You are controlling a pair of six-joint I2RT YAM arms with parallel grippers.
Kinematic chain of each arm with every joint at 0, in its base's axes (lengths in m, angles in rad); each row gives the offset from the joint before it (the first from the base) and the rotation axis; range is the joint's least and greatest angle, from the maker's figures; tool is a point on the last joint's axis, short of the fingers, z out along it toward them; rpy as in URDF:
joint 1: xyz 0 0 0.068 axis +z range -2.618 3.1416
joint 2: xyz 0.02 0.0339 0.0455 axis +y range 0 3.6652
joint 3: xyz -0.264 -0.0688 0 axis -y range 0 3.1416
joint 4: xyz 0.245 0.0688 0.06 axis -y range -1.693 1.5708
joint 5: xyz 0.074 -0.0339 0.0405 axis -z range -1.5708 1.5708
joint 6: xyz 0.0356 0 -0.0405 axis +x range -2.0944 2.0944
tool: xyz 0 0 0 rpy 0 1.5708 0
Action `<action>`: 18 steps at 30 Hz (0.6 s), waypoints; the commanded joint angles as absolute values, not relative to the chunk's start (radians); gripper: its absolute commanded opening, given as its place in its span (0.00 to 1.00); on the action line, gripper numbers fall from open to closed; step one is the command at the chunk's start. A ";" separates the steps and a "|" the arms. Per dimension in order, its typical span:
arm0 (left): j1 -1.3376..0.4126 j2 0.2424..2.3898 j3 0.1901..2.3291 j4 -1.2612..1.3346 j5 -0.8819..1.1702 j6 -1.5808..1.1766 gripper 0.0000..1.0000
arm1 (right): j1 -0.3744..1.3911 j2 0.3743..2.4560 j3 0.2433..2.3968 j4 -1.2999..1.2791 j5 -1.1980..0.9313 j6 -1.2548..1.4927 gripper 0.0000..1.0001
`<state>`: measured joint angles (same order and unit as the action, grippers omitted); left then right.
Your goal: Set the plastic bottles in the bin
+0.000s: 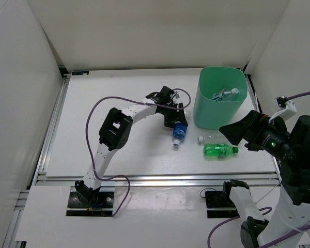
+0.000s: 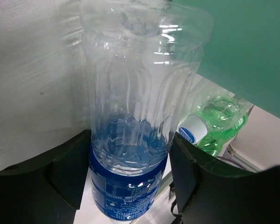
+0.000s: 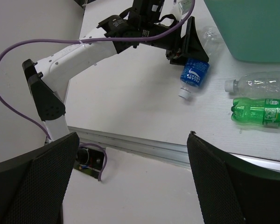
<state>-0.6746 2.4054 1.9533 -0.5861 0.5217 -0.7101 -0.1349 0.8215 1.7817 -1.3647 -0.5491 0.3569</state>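
**Left pincer clamped on the blue-label bottle, just short of the bin**

Nearest the arm bases, the right pincer (image 3: 133,135) hangs above the near right part of the worktop (image 1: 119,155). Its two dark fingers stand wide apart with nothing between them, and its camera looks out across the surface.

A little farther in, the green bottle (image 1: 220,150) lies on its side on the worktop, cap pointing right in the overhead view. Just behind it, close but apart, lies the plain clear bottle (image 1: 209,137), also on its side, with its white cap pointing left.

To the left of those two is the blue-label bottle (image 1: 179,132). The left pincer (image 1: 176,120) has closed on it: in the left wrist view a black finger (image 2: 65,177) presses against each side of the bottle at the top edge of the blue label. The bottle's cap end points toward the near edge and its clear base toward the far side. It is resting on the worktop, not raised off it. The left arm reaches to it in an arc from the near left.

Farthest back on the right stands the bin (image 1: 206,111), upright and open-topped, just beside the gripped bottle. Inside it lies the pale-label bottle (image 1: 225,94).
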 commanded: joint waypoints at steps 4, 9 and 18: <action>-0.615 2.315 1.849 -0.607 0.499 -0.689 0.54 | -0.129 0.813 1.772 -1.457 -0.546 0.334 1.00; -0.505 2.125 1.804 -0.607 0.387 -0.727 0.52 | -0.129 0.804 1.772 -1.457 -0.537 0.334 1.00; -0.446 2.242 2.592 -0.563 0.357 -0.729 0.54 | -0.129 0.795 1.752 -1.457 -0.537 0.334 1.00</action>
<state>-0.4095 2.2707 2.3177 -0.6460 0.3359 -0.7277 -0.1349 0.8017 1.7592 -1.3659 -0.5446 0.3569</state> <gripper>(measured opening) 0.729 0.998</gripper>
